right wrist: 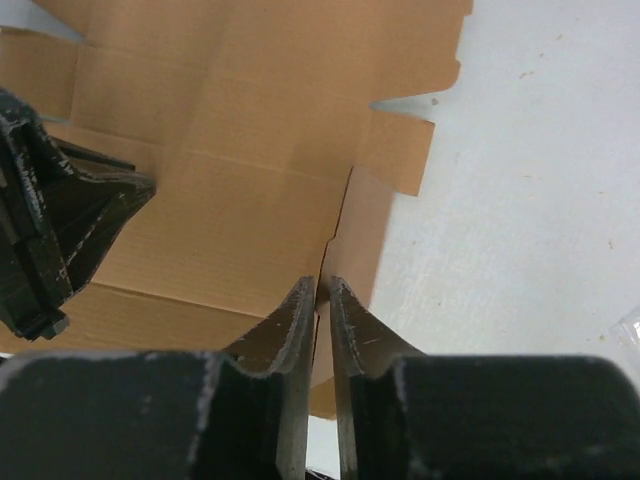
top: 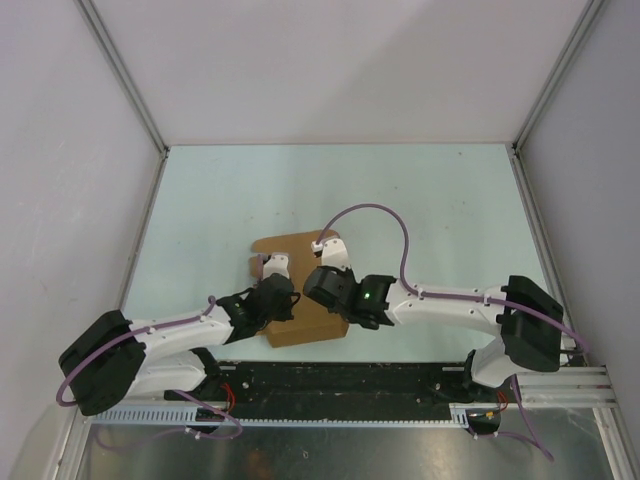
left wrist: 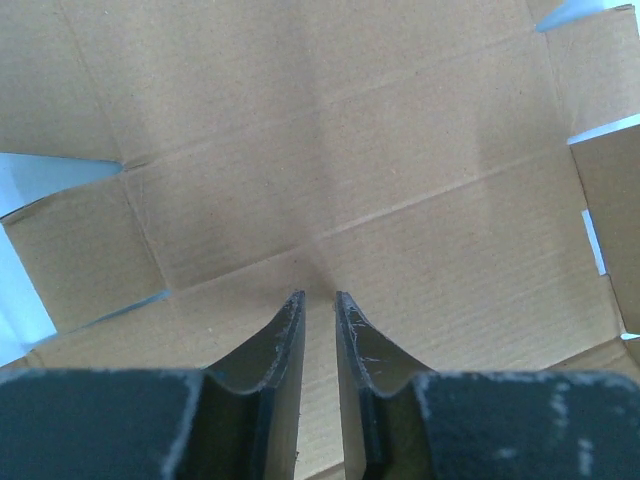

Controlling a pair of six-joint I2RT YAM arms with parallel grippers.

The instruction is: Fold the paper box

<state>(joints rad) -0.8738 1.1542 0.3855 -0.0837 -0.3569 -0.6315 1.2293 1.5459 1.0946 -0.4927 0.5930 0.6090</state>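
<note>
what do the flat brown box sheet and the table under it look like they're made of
paper box: looks like thin brown cardboard, matte and uncoated. Fine ribbed lines, pressed creases and cut tabs show in the wrist views.
table: smooth, pale surface with faint specks, perhaps laminate or painted board. The look leaves it open.

Pale green table [top: 450, 200], white enclosure walls [top: 340, 60] (metal posts [top: 125, 75] at corners), black base rail [top: 340, 385], clear plastic scrap [right wrist: 630, 335]
</note>
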